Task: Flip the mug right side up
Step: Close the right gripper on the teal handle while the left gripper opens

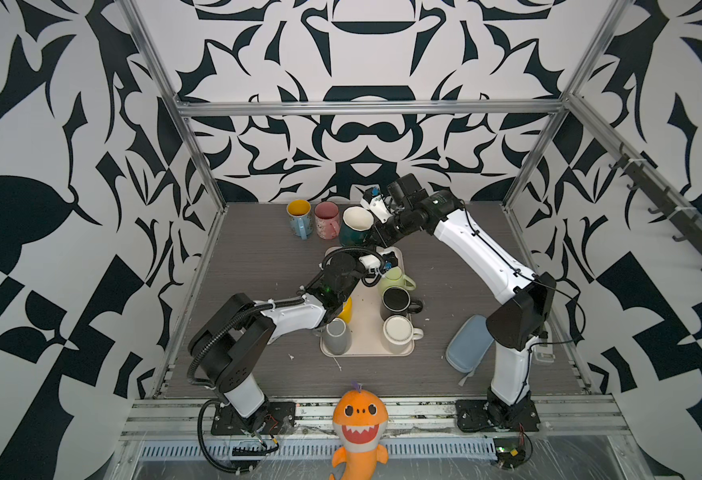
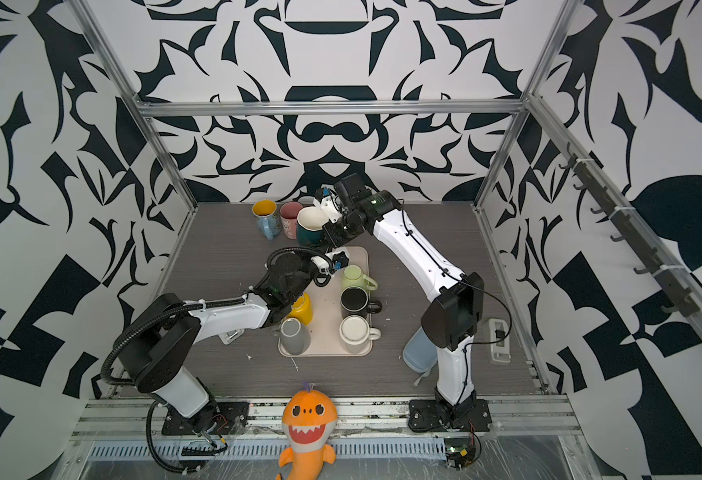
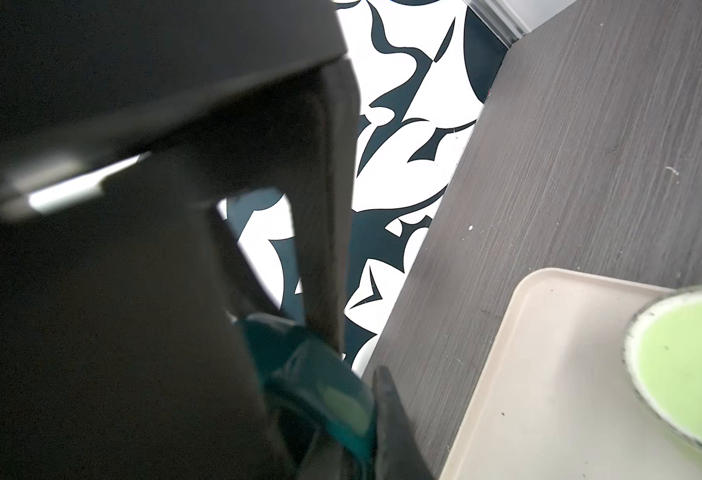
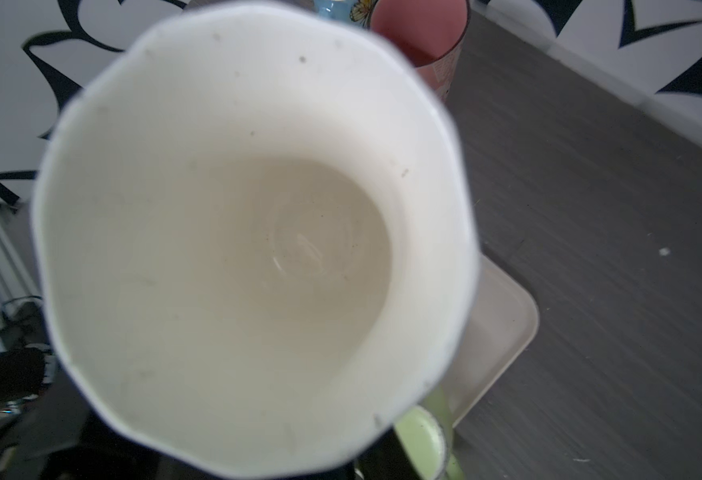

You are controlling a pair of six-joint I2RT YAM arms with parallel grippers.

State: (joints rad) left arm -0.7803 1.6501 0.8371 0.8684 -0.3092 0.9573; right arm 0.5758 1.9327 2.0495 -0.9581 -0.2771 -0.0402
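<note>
Our right fingers (image 1: pixel 376 232) grip the dark teal mug (image 1: pixel 355 227), mouth up, at the table's (image 1: pixel 258 257) far edge; our left fingers (image 3: pixel 391 415) grip it too.

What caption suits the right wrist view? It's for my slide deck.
Looking straight into the teal mug's white interior, mouth up, with a pink mug behind and the beige tray below.
</note>
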